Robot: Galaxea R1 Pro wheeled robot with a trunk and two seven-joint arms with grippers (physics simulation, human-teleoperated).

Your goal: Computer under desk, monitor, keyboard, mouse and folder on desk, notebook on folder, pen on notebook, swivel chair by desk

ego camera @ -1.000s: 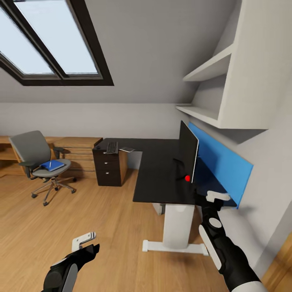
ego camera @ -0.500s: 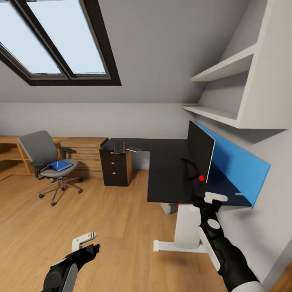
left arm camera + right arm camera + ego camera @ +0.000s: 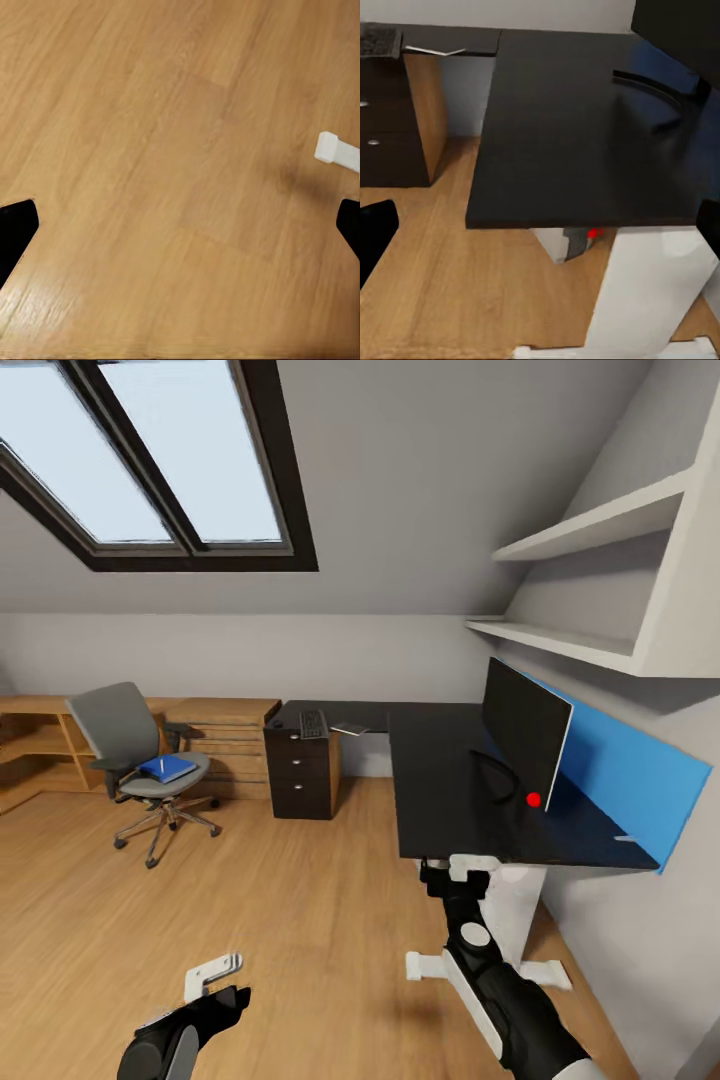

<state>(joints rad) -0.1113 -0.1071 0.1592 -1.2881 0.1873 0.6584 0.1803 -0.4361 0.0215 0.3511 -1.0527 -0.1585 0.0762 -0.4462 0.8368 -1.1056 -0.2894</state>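
Bench [image 3: 450, 790]: monitor [image 3: 525, 730] upright | swivel chair [image 3: 140, 760]: holds folder [image 3: 167, 767] | left fingers [image 3: 215, 972]: spread, empty | right fingers [image 3: 470, 868]: spread, empty | legible writing: indiscernible

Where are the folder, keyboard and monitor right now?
folder [image 3: 167, 767], head view, middle of the blue cover, lying on the swivel chair seat.
keyboard [image 3: 312, 723], head view, centre of the key field.
monitor [image 3: 522, 732], head view, middle of the black screen face.
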